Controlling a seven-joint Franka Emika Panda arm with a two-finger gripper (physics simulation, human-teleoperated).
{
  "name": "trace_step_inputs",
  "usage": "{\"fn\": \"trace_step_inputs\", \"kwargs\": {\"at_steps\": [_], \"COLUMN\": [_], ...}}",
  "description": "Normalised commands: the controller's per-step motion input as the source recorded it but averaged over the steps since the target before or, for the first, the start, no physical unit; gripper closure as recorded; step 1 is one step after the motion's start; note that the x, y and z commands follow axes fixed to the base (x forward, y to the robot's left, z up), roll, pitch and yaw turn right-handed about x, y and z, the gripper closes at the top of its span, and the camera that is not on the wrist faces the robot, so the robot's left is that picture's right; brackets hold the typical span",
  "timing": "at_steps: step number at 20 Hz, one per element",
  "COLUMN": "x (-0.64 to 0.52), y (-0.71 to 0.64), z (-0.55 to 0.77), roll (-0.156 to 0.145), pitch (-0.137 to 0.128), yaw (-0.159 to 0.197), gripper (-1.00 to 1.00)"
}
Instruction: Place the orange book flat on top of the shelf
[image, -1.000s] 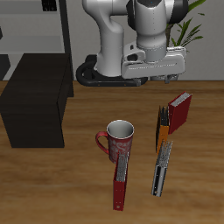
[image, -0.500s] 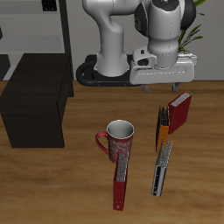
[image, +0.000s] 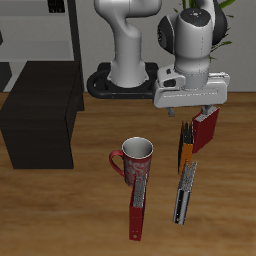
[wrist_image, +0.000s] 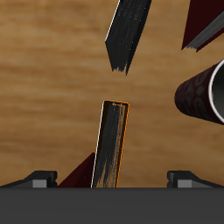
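Observation:
The orange book (image: 185, 146) stands on edge on the table, thin, with a dark top edge, between the mug and a thicker red book (image: 206, 129). My gripper (image: 196, 116) is open and empty, hovering just above the orange book and the red book. In the wrist view the orange book (wrist_image: 112, 145) lies straight below my gripper (wrist_image: 112, 180), centred between the two fingers (wrist_image: 39, 179). The shelf (image: 40, 115) is a low matte-black box with a flat top, across the table from the books.
A red mug (image: 135, 158) stands beside the orange book. A slim dark-red book (image: 138, 205) and a dark book (image: 184, 190) lie nearer the front edge. A tall dark open rack (image: 45, 30) stands behind the shelf. A plant (image: 215, 38) is at the back.
My gripper has moved from near the robot base toward the table's front and come down over the orange and red books. The books and mug have not moved.

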Motion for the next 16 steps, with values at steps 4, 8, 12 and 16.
{"fn": "trace_step_inputs", "kwargs": {"at_steps": [4,8,12,16], "x": [0.06,0.09,0.05,0.03], "y": [0.02,0.03,-0.02,0.04], "z": [-0.24,-0.46,-0.28,-0.16], "roll": [0.008,0.027,0.018,0.023], "pitch": [0.000,0.075,0.030,0.002], "yaw": [0.015,-0.043,-0.014,0.007], "gripper": [-1.00,-1.00,-1.00,-1.00]}}
